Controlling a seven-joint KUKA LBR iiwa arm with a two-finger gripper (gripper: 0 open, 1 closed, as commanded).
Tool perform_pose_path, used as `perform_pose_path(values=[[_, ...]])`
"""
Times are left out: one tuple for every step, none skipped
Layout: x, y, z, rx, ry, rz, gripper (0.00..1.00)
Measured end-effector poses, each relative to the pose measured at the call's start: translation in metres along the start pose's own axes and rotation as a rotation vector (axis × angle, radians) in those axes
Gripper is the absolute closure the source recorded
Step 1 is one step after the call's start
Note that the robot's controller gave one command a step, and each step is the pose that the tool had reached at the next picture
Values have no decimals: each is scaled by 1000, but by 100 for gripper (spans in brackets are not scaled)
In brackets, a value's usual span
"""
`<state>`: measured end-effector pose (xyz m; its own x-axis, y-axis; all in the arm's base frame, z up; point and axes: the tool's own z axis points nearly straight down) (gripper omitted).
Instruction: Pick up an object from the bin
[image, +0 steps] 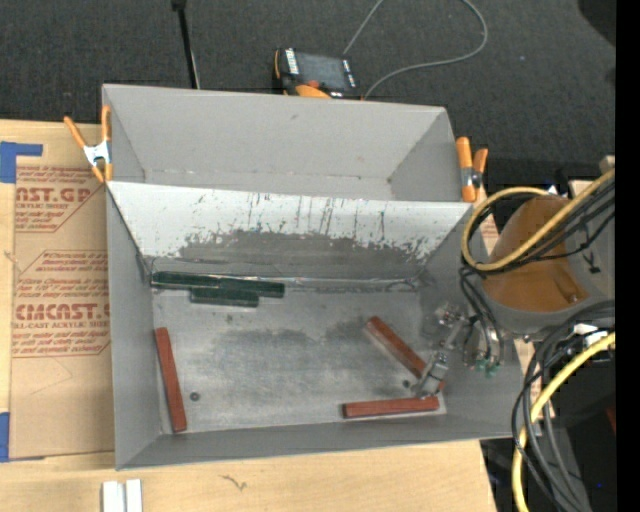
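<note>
My gripper (433, 378) is low in the bin's front right corner. Its tip sits just past the lower right end of a red-brown flat stick (392, 345) that lies on a slant. Right below the tip, a second red-brown stick (390, 407) lies flat along the front wall, its right end under the gripper. I cannot tell whether the tip touches either stick, and I see nothing held in it.
A third red-brown stick (169, 380) lies along the left wall. Two dark green sticks (220, 288) rest at the back left, near the foot of the rear wall. The arm with its cables comes in over the right rim.
</note>
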<state>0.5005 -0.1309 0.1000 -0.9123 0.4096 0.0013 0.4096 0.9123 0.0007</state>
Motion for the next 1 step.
perform_pose_path(values=[[15,3,31,1,1,204,0]])
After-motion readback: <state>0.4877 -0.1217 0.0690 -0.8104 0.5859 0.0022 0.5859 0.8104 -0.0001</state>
